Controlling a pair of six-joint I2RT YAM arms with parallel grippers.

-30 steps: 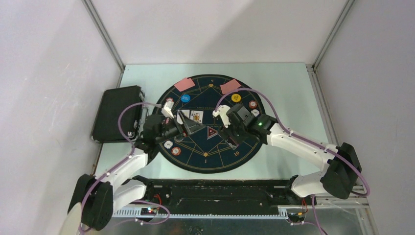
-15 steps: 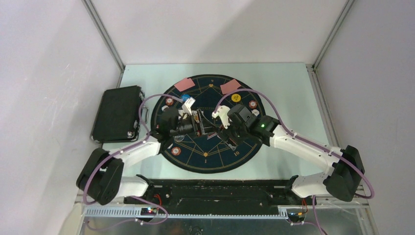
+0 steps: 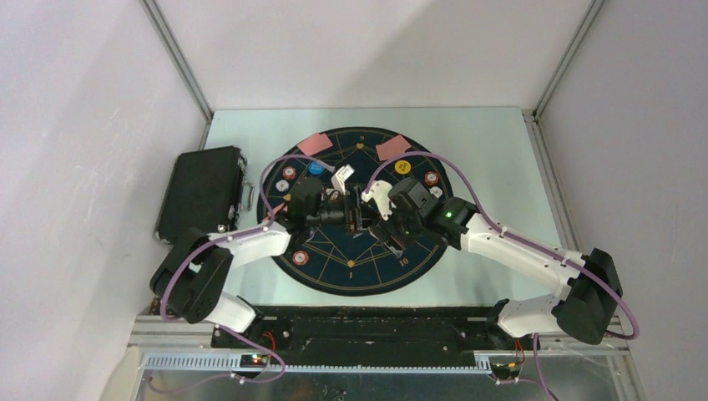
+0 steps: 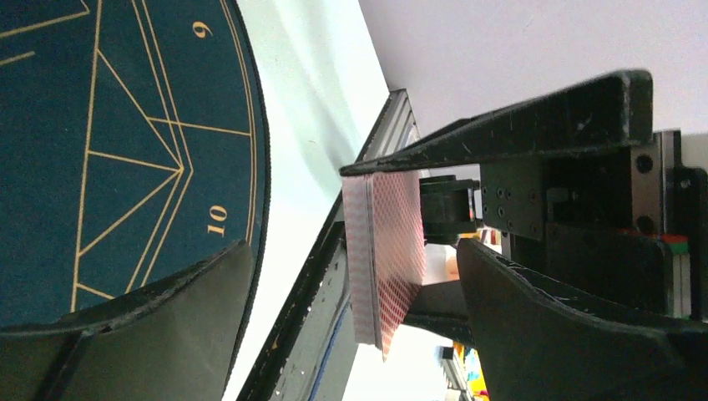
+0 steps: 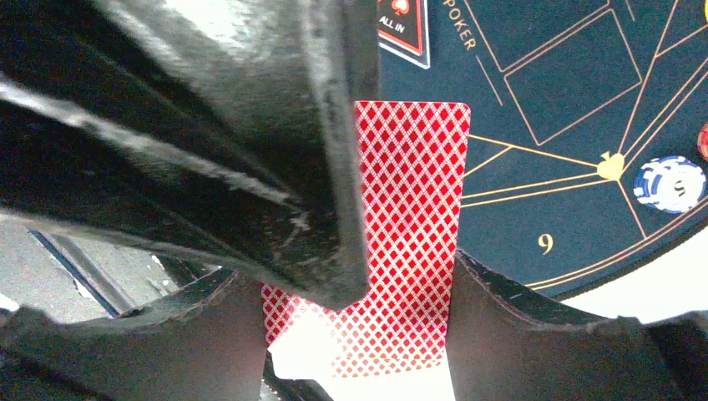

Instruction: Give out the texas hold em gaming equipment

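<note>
The pale table (image 3: 493, 150) has a black case (image 3: 196, 194) at its left, shut, contents hidden. Over the dark round mat (image 3: 367, 271), the right gripper (image 5: 351, 284) clamps a deck of playing cards (image 4: 392, 242). The left gripper (image 4: 355, 251) gapes wide around it.

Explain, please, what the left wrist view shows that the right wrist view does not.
Only the left wrist view shows the card deck nearly edge-on, so its stacked thickness is visible, plus the gold numeral 10. Only the right wrist view shows the red triangular token marked ALL IN and a blue-and-white chip. Both share the deck's red diamond-patterned back, the dark mat with gold lines, and the numeral 9.
</note>
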